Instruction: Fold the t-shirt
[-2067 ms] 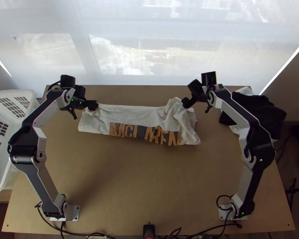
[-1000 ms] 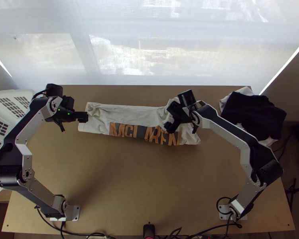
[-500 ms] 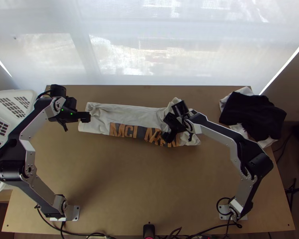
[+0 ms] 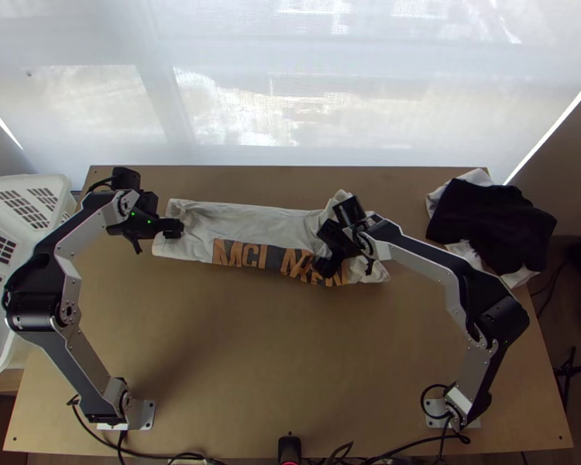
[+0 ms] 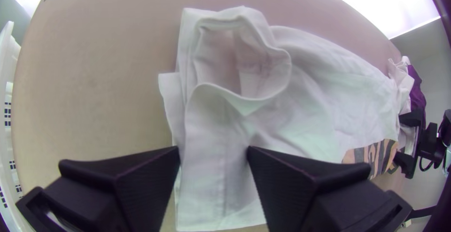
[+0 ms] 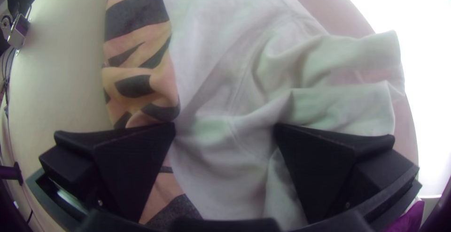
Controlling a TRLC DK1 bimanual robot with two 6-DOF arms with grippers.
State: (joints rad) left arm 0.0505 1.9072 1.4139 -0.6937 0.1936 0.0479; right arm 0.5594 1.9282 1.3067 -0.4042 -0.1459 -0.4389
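The white t-shirt [image 4: 259, 221] lies as a long folded strip across the table's far half, its printed band along the near edge and its right part rumpled. Over the strip's left end is my left gripper [image 4: 180, 228]; in the left wrist view my left gripper [image 5: 213, 150] stands open above the cloth, near the shirt's round collar [image 5: 249, 98]. At the rumpled right part is my right gripper [image 4: 323, 270]. The right wrist view has my right gripper [image 6: 225, 126] open, with white fabric [image 6: 221, 166] between its fingers and the orange and black print [image 6: 136, 67] beside one of them.
A dark and white cloth pile [image 4: 488, 221] lies at the table's far right corner. The white basket [image 4: 4, 356] stands off the left edge. Bare wood [image 4: 275, 356] spreads between the shirt and the near edge, where a small black device [image 4: 290, 448] stands.
The left gripper went left off the shirt's end, then came back right over it. The right gripper moved from the far right corner leftward and nearer, over the print, and has since barely moved.
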